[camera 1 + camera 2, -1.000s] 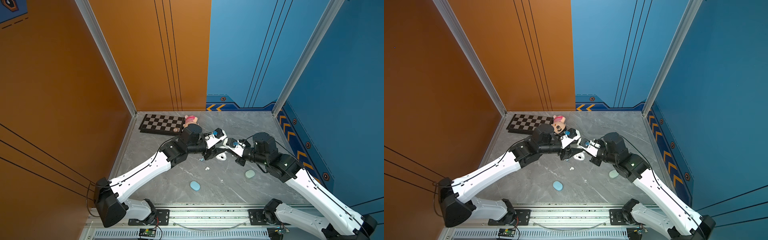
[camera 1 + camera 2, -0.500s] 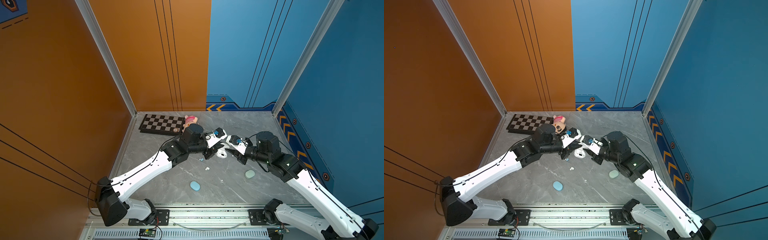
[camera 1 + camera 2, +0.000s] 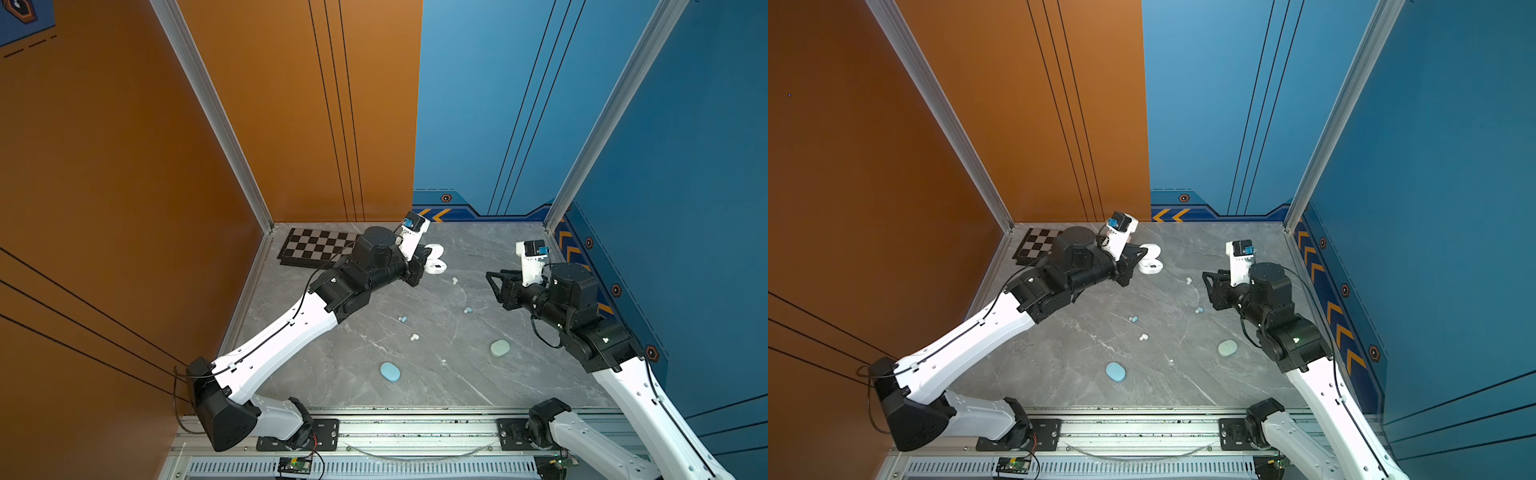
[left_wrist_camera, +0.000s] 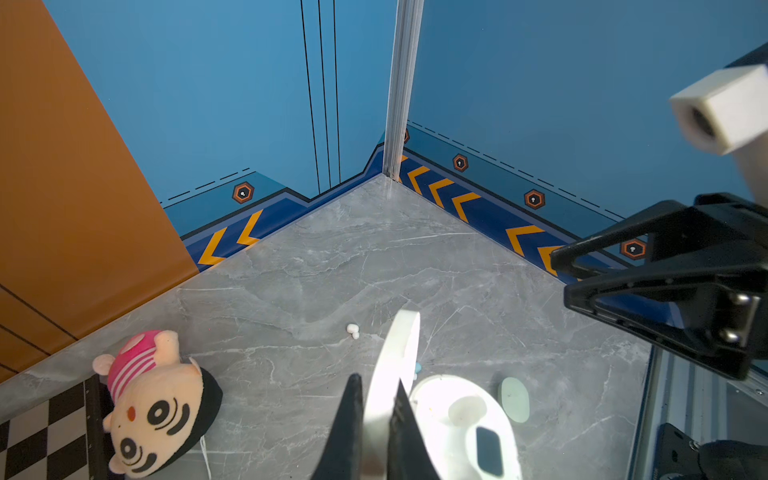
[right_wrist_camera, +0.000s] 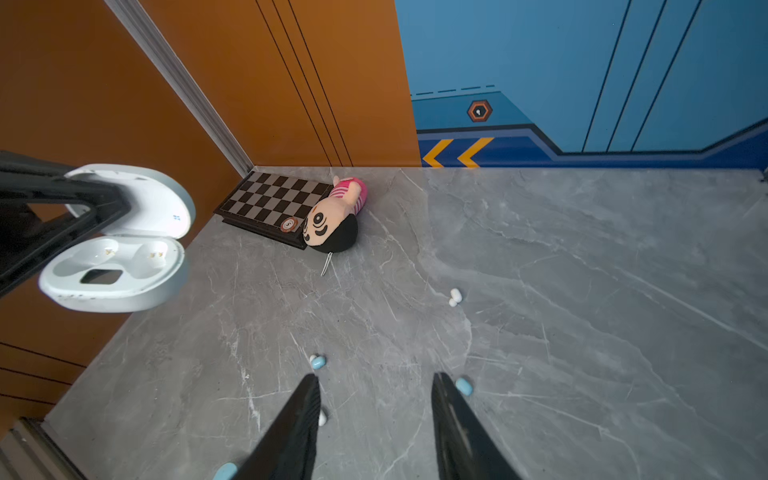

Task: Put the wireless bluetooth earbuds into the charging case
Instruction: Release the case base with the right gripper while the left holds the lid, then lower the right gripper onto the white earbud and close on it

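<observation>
Grips with left end effector (image 3: 427,254) the raised lid of the open white charging case (image 3: 436,268), seemingly clear of the tabletop (image 3: 436,386) in both top views; leaves right end effector (image 3: 492,286) spread and empty, with four earbuds (image 3: 454,280) loose mid-tabletop, apart from the case; from left wrist, shows lid pinched edge-on; from right wrist, shows both wells vacant, white earbud (image 5: 455,296) ahead; judged: case presented, none inserted; next calls for a fine pinch on one tiny smooth bud
</observation>
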{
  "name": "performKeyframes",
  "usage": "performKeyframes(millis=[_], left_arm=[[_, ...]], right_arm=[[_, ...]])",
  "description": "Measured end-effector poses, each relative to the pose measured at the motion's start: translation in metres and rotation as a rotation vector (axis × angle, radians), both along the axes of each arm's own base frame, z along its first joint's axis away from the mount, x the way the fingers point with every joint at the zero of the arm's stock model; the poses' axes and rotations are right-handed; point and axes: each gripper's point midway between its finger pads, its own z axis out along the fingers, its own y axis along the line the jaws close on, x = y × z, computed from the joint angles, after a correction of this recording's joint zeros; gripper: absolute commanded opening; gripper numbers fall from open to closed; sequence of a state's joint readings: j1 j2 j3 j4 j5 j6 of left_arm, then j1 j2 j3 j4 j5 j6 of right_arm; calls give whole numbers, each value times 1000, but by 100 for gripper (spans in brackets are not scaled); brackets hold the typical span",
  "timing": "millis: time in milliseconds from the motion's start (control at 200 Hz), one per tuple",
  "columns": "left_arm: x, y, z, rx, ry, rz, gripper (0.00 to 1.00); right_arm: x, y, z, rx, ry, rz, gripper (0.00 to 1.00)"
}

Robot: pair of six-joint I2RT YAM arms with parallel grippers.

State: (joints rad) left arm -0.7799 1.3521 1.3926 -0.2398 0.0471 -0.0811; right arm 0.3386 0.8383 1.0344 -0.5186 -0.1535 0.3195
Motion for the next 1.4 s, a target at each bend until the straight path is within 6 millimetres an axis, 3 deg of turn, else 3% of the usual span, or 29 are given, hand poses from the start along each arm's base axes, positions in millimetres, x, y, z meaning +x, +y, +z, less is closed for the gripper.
performKeyframes(millis=[95,225,425,696,906,1171,1286,1401], left_arm=[[-16,4,-14,5,19,-38,0],[-39,9,-30,7,50,-69,0],[-59,6,-13,-53,33,-100,0],[-64,1,-2,-106,18,-122,0],[-74,5,-15,-158,15,-152,0],[-92,11,-54,-190,39,-196,0],[-90,12,-75,-193,66,-181,0],[-84,10,-78,-209,83,-152,0]], right_arm=[[1,-8,-6,59,59,-52,49],[-6,-2,-13,156,143,-58,47],[-1,8,-30,308,310,-91,47],[9,30,-61,389,523,-69,49],[18,30,-84,376,605,-82,49],[57,19,-131,239,713,-112,48],[88,16,-151,160,733,-103,48],[124,18,-168,100,743,-87,50]])
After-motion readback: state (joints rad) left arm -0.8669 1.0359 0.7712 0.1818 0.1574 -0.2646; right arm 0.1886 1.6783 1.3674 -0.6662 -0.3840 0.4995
